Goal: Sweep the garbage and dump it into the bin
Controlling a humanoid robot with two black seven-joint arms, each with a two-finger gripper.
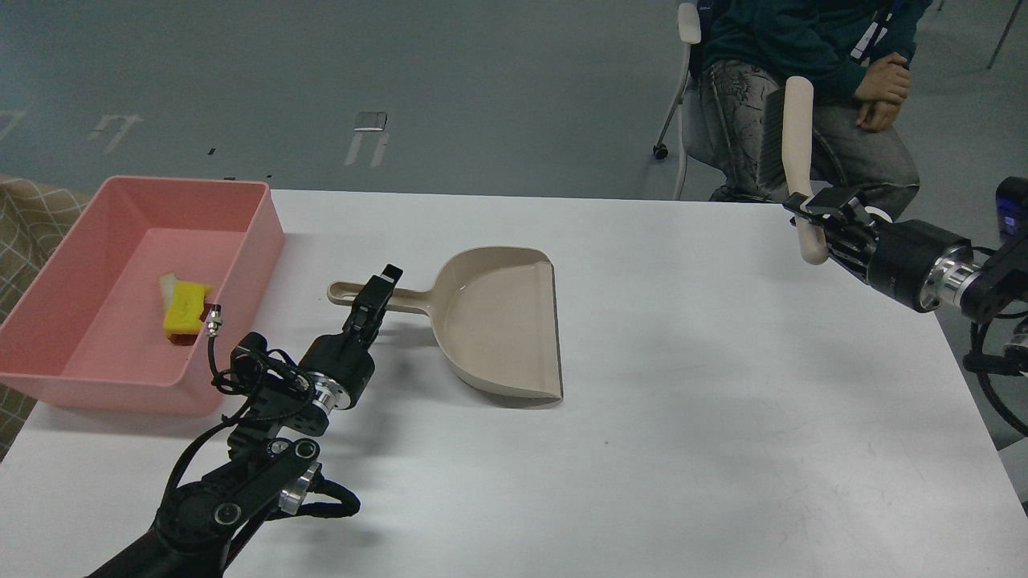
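The garbage (184,308), a yellow sponge scrap with a pale stick beside it, lies inside the salmon-pink bin (257,241) at the table's left. My left gripper (377,291) is shut on the handle of the beige dustpan (502,329), which rests flat and empty on the white table. My right gripper (819,215) is shut on the handle of the beige hand brush (795,144) and holds it upright above the table's far right edge.
A seated person (811,80) on a chair is just behind the table's far right edge, close to the brush. The white table (683,417) ends at the right near my right arm.
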